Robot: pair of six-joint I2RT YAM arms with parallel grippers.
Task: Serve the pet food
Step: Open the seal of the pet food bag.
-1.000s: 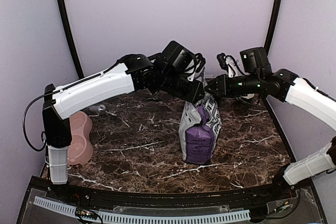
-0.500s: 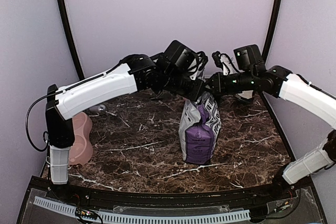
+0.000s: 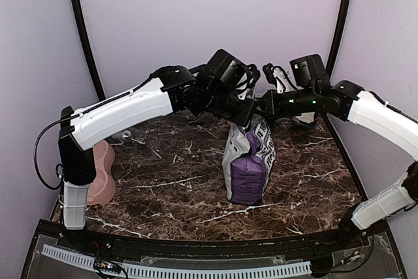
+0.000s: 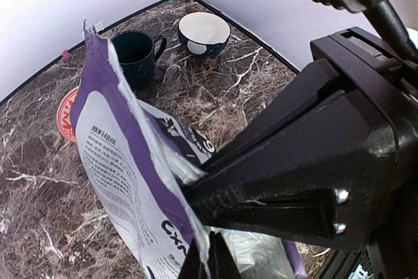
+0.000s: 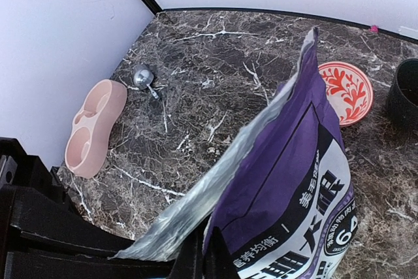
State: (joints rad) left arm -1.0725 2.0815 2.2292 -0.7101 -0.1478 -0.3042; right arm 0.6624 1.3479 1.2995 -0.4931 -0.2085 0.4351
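Jaws of the left gripper (image 4: 208, 258) are clenched on the torn rim of one wall of the bag (image 3: 248, 161). Those of the right gripper (image 5: 199, 256) are clenched on the opposite, foil-lined wall. The bag stands upright mid-way across the marble table (image 3: 163, 194). The pet food shows in no view and is judged to lie inside the bag. To open the mouth well, part the walls evenly and gently, with the base planted, before any pour toward the pink double bowl (image 3: 101, 171), well apart at the left.
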